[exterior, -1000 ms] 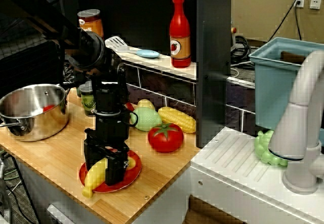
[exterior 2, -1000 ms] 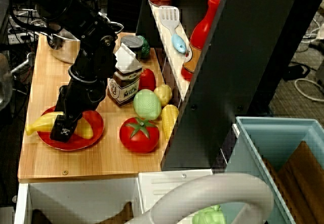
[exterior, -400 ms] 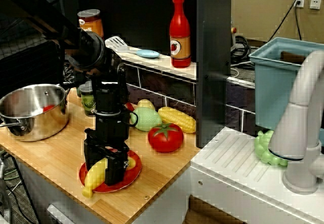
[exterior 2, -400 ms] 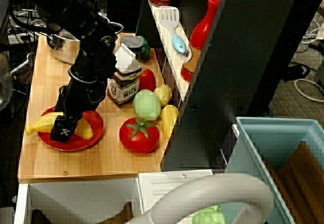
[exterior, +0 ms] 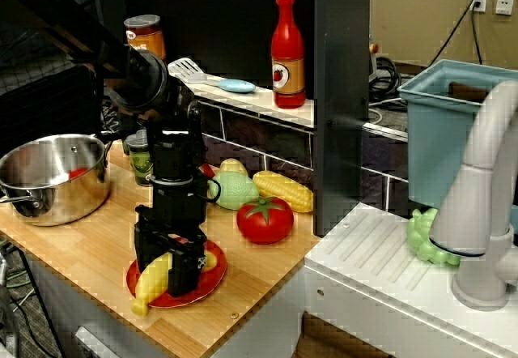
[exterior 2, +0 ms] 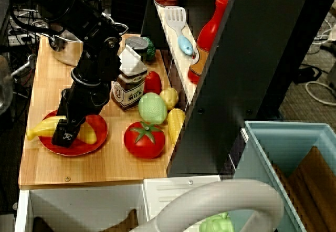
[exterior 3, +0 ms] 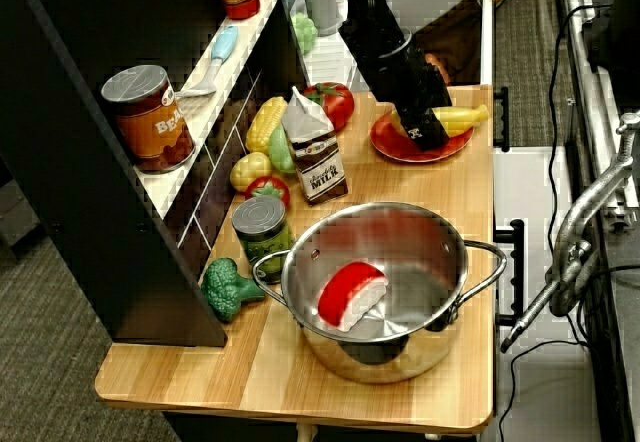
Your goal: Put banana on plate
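On one plate (exterior 2: pixel 97 132), jaws clamp one banana (exterior 2: pixel 41 129) beside one tomato (exterior 2: pixel 144 139).

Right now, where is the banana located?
In the view from the front, the banana lies on the red plate near the front edge of the wooden counter, under the gripper, with one end past the plate's rim and the tomato nearby.

We see a wooden counter (exterior: pixel 97 249) backed by dark tiles (pale grout), a dark cabinet post (exterior: pixel 340 91), beige wall with outlets (exterior: pixel 492 0), grey carpet (exterior 3: pixel 60 262).
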`<state>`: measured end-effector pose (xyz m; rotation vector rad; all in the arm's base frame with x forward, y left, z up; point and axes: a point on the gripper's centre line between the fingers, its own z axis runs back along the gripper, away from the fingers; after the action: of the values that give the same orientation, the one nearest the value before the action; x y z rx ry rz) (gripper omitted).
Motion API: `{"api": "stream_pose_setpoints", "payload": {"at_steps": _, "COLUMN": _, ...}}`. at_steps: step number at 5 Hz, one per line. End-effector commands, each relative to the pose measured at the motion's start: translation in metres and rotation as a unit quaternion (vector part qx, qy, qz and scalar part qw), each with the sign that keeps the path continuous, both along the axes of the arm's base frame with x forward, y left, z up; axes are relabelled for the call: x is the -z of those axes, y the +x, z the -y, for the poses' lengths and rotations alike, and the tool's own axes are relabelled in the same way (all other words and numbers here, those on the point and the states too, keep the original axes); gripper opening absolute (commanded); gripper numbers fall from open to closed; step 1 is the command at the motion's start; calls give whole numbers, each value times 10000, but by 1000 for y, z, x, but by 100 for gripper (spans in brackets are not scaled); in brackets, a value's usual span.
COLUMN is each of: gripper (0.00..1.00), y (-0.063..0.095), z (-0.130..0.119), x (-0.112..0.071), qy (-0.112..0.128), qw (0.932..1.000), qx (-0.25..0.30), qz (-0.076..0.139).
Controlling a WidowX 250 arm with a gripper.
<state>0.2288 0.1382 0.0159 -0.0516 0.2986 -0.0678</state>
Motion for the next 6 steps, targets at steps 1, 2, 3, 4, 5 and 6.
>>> {"api": "stream_pose_setpoints", "payload": {"at_steps": 1, "gripper": 100, "y": 1, "z": -2, "x": -4, "qy": 45, "qw": 10000, "qx": 16, "qz": 76}}
{"api": "stream_pose_setpoints", "payload": {"at_steps": 2, "gripper": 100, "y": 1, "z": -2, "x": -4, "qy": 45, "qw": 10000, "qx": 16, "qz": 76}}
{"api": "stream_pose_setpoints", "payload": {"at_steps": 3, "gripper": 100, "y": 1, "z": -2, "x": -4, "qy": 45, "qw": 10000, "qx": 16, "qz": 76}}
{"api": "stream_pose_setpoints", "payload": {"at_steps": 4, "gripper": 100, "y": 1, "z": -2, "x": -4, "qy": 45, "qw": 10000, "qx": 16, "qz": 76}}
{"api": "stream_pose_setpoints", "payload": {"at_steps": 5, "gripper": 100, "y": 6, "z": 10, "x": -51, "qy": -421, "qw": 9990, "qx": 113, "qz": 92}}
{"api": "stream_pose_setpoints", "payload": {"at_steps": 6, "gripper": 100, "y": 6, "z": 20, "x": -81, "qy": -614, "qw": 9977, "qx": 237, "qz": 133}}
